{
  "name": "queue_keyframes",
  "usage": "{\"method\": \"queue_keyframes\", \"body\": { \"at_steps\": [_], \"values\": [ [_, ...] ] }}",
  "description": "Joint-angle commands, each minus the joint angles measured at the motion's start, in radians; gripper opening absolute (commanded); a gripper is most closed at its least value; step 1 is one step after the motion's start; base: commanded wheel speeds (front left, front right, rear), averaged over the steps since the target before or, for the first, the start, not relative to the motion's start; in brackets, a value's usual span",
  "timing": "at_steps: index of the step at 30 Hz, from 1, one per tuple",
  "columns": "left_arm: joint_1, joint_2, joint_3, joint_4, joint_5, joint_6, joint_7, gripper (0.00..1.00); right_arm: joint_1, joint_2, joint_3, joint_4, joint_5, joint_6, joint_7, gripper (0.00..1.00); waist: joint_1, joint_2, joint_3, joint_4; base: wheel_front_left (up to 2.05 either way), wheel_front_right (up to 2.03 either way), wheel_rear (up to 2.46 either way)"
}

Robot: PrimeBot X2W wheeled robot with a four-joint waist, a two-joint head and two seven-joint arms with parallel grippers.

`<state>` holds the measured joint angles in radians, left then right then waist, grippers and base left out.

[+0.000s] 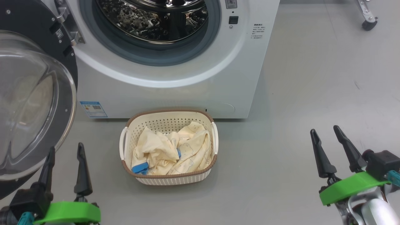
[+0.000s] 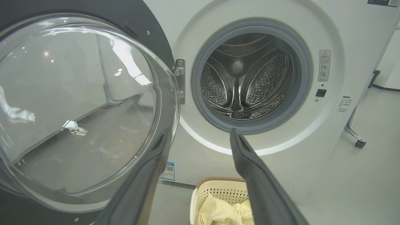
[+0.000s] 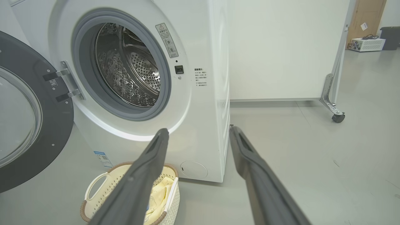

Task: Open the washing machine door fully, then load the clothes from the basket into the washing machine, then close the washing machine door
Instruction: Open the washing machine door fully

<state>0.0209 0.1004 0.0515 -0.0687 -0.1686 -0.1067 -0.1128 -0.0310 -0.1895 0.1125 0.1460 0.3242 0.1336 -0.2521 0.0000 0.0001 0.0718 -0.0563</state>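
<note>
The white washing machine (image 1: 175, 90) stands ahead with its steel drum (image 1: 153, 18) exposed. Its door (image 1: 28, 103), black-rimmed with a clear glass bowl, is swung wide to the left. On the floor before the machine sits the cream basket (image 1: 168, 120) holding pale yellow clothes (image 1: 170, 150) with a blue patch. My left gripper (image 1: 65, 150) is open at lower left, close to the door's glass, left of the basket. My right gripper (image 1: 326, 129) is open at lower right, well clear of the basket. The left wrist view shows the door (image 2: 78, 103), drum (image 2: 247, 78) and basket (image 2: 215, 190).
A wheeled white partition (image 3: 281, 50) stands right of the machine, its caster (image 3: 338, 117) on the grey floor. The same caster (image 1: 368, 24) shows at the head view's top right. A blue label (image 1: 93, 109) is low on the machine's front.
</note>
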Motion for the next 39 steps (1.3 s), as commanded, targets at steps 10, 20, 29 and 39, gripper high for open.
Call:
{"method": "queue_keyframes", "body": {
  "at_steps": [10, 20, 29, 39],
  "values": [
    [0.020, -0.006, 0.007, 0.044, 0.002, 0.031, -0.038, 1.00, -0.004, -0.007, 0.002, -0.039, -0.020, -0.003, -0.010, 1.00, 0.0000, -0.0001, -0.004, 0.008, 0.00, 0.00, 0.00],
    [0.020, -0.006, 0.004, 0.093, -0.006, 0.043, -0.081, 1.00, 0.015, 0.001, -0.025, -0.043, -0.034, -0.003, -0.010, 1.00, 0.0000, -0.0001, 0.010, 0.014, 0.00, 0.00, 0.00],
    [0.026, 0.000, -0.007, 0.099, -0.007, 0.047, -0.089, 1.00, 0.021, 0.010, -0.039, -0.040, -0.043, -0.003, -0.010, 1.00, 0.0000, -0.0001, 0.005, 0.021, 0.00, 0.00, 0.00],
    [0.024, 0.014, -0.017, 0.094, -0.002, 0.053, -0.086, 1.00, 0.025, 0.011, -0.040, -0.028, -0.040, -0.003, -0.010, 1.00, 0.0000, -0.0001, -0.002, 0.029, 0.00, 0.00, 0.00]
  ]
}}
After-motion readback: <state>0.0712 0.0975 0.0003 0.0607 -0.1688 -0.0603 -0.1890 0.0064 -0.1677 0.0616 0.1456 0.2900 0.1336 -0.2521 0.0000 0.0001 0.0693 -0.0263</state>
